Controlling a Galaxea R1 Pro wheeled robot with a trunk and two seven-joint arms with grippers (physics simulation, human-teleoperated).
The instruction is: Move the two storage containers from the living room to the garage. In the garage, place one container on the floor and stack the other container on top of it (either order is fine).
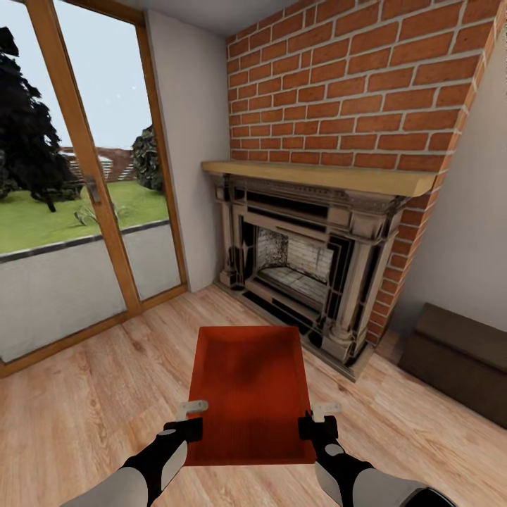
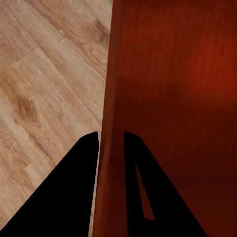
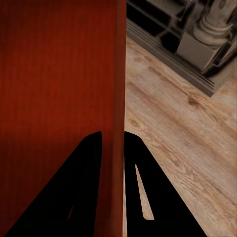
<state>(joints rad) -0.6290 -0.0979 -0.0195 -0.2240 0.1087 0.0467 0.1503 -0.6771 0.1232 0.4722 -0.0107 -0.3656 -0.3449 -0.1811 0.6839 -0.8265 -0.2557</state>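
one red-orange storage container is held over the living room's wood-plank floor before the fireplace, left pincer and right pincer each clamped on a side wall

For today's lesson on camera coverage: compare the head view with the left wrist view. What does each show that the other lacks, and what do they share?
Head view alone: the brick chimney, the fireplace, the glass doors, the dark bench, the right pincer on the storage container's right wall, and the whole open-top bin.

Left wrist view alone: a close look at the left pincer, with one finger on each side of the container's wall.

Shared: the storage container, the wood-plank floor and the left pincer.
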